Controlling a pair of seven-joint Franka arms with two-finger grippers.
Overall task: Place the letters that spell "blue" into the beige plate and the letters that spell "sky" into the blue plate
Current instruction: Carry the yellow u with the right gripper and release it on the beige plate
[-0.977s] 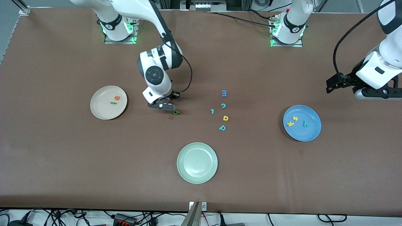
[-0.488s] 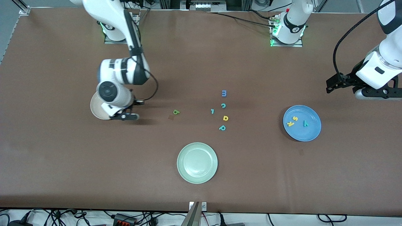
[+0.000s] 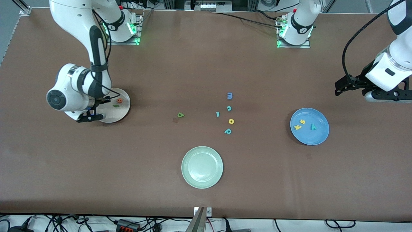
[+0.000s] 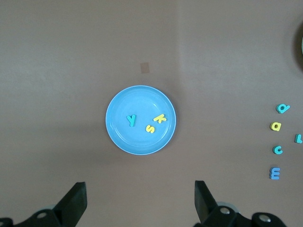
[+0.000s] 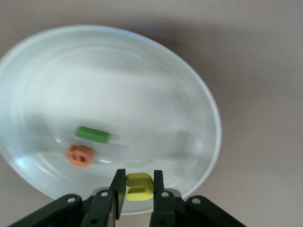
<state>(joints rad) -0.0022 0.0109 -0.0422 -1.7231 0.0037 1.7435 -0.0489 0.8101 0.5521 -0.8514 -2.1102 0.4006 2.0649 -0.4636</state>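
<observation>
Yellow u (image 5: 139, 186): clamped in your right gripper's (image 5: 138, 189) jaws, hanging over the rim of the beige plate (image 3: 125, 108) on the side away from the green b, so a release should drop it inside. In the plate: orange e (image 3: 119, 101) and dark-green l (image 3: 116, 105). Green b (image 3: 181, 114) lies on the bench, well apart from the plate toward the left arm's end; it's the last letter to fetch. Blue plate (image 3: 318, 137) holds s (image 3: 302, 121), k (image 3: 298, 127), y (image 3: 313, 127). Left gripper (image 4: 139, 201) waits above it, jaws wide apart, empty.
</observation>
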